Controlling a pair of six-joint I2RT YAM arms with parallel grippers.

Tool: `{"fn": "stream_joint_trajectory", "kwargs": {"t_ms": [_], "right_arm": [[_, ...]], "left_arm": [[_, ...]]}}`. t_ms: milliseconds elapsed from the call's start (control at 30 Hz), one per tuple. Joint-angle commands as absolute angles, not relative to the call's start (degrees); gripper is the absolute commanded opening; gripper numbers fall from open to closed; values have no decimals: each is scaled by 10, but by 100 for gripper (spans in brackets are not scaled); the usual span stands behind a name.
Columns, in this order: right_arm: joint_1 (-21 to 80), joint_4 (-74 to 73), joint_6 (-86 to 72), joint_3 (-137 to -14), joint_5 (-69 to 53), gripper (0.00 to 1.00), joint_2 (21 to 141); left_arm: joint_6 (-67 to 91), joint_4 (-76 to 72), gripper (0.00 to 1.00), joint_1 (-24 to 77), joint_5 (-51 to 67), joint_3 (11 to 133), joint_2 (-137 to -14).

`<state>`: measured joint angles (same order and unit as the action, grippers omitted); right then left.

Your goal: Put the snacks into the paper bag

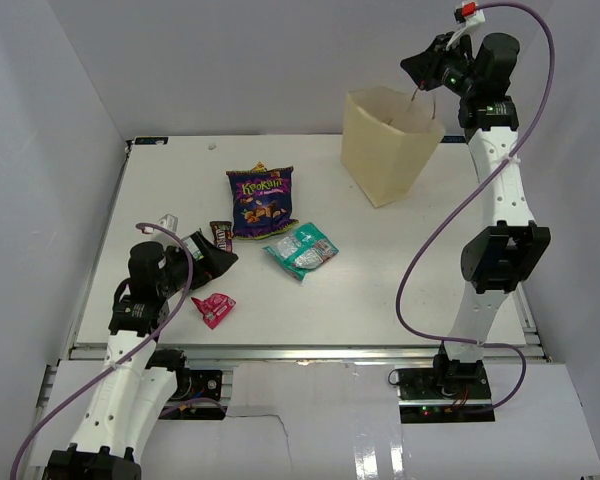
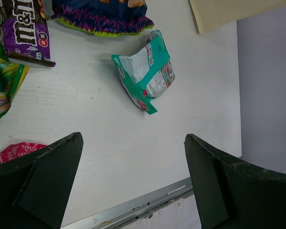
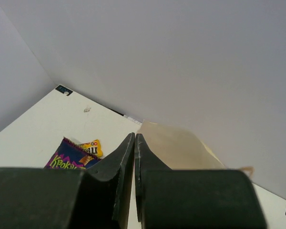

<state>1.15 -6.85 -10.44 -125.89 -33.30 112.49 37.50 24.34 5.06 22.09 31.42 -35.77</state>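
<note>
Bright, even white light from overhead in all 3 views; shadows soft & short, e.g. by the paper bag (image 1: 390, 150). Mild glare on the glossy purple chip bag (image 1: 261, 200). Wrist cams' nearest foreground is dark & slightly soft, table (image 1: 400, 290) sharp.

Paper bag (image 1: 385, 150): matt cream paper, smooth walls. Purple chip bag (image 1: 261, 200), teal-white pouch (image 2: 145, 71), brown pack (image 2: 25, 33), red wrapper (image 1: 214, 310): glossy plastic film, creased, w/ highlights. Table (image 1: 380, 280): matt white, faint grain. Edge rail (image 2: 148, 202): bare metal, satin. Left gripper (image 2: 133, 186) fingers (image 2: 43, 186): matt black plastic, slightly rough.
</note>
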Motion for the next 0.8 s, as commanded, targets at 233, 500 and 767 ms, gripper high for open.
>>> {"fn": "stream_joint_trajectory", "kwargs": {"t_ms": [233, 500, 767], "right_arm": [[12, -25, -77, -1197, -348, 8, 1112], [35, -227, 149, -1129, -385, 38, 1040], [40, -387, 423, -956, -506, 85, 893]], "left_arm": [[376, 220, 98, 51, 241, 308, -376], [385, 193, 98, 51, 250, 305, -401], [469, 158, 98, 219, 116, 354, -577]]}}
